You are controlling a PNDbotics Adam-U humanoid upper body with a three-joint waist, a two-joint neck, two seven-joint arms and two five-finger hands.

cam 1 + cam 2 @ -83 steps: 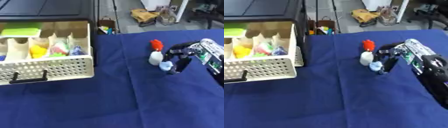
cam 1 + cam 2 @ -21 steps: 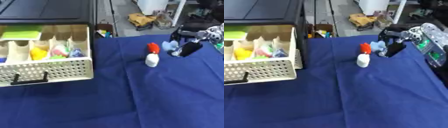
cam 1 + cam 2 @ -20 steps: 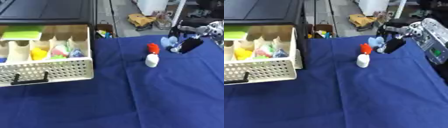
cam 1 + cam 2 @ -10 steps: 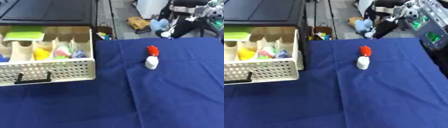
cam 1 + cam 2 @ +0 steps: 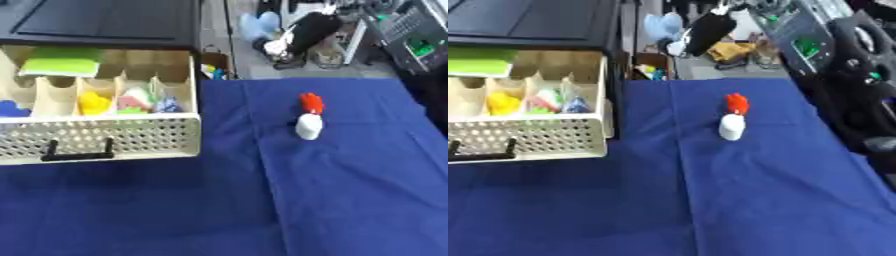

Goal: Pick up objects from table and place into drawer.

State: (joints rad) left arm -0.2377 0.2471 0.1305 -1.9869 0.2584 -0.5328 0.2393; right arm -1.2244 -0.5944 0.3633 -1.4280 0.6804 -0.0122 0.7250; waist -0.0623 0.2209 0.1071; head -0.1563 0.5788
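1. The right hand [image 5: 306,31] is raised beyond the table's far edge, near the top of the view, with its dark fingers [image 5: 708,27] curled round a pale blue object [image 5: 259,24]; the left hand shows in neither view.
2. The blue object sits just left of the fingers, above the floor behind the table and right of the cabinet [image 5: 105,22].
3. On the blue cloth [image 5: 350,200] a white piece [image 5: 309,126] lies touching a red piece [image 5: 311,102] just behind it, both well right of the drawer.
4. The drawer [image 5: 114,137] stands pulled out from the dark cabinet, cream with a perforated front and a black handle [image 5: 77,151].
5. Its dividers hold a green flat item [image 5: 59,66] at the back, a yellow thing [image 5: 94,103], a pink and green thing [image 5: 133,101], a small blue thing [image 5: 167,105] and another blue bit [image 5: 9,107] at the left edge.
6. The cloth covers the whole table; beyond it lie a grey floor with clutter and the right arm's body with a green light [image 5: 420,49].
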